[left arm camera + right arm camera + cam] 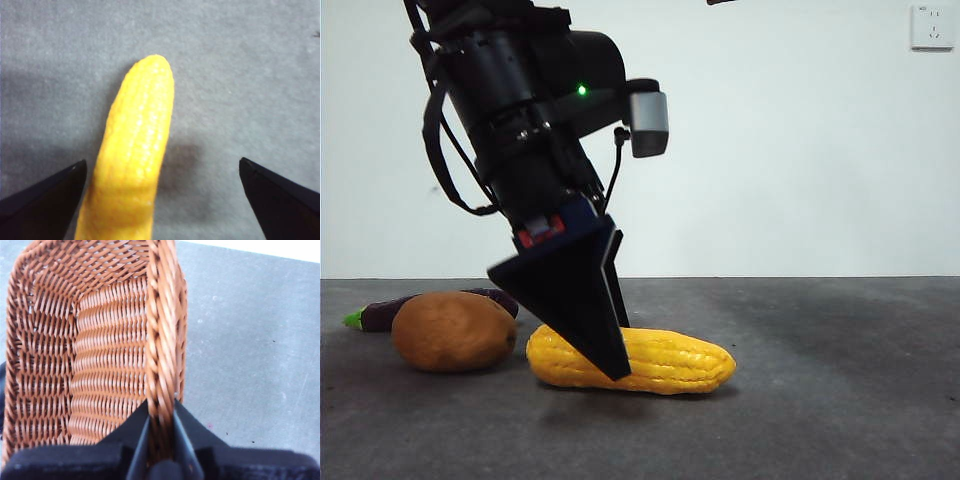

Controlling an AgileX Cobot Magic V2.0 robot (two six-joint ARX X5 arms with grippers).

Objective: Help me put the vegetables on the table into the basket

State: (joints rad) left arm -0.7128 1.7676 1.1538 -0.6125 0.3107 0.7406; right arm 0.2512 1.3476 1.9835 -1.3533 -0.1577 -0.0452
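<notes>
A yellow corn cob [660, 362] lies on the grey table [840, 400]. A brown potato [453, 331] sits to its left, with a purple eggplant [390, 311] behind it. My left gripper [610, 365] is down over the corn's left part. In the left wrist view its jaws are open, and the corn [135, 155] lies between them, close to one jaw. My right gripper [161, 440] is shut on the handle of the brown wicker basket [165, 340], which is empty inside. The basket is out of the front view.
A white wall with a socket [931, 26] stands behind the table. A black tip [720, 2] shows at the top edge of the front view.
</notes>
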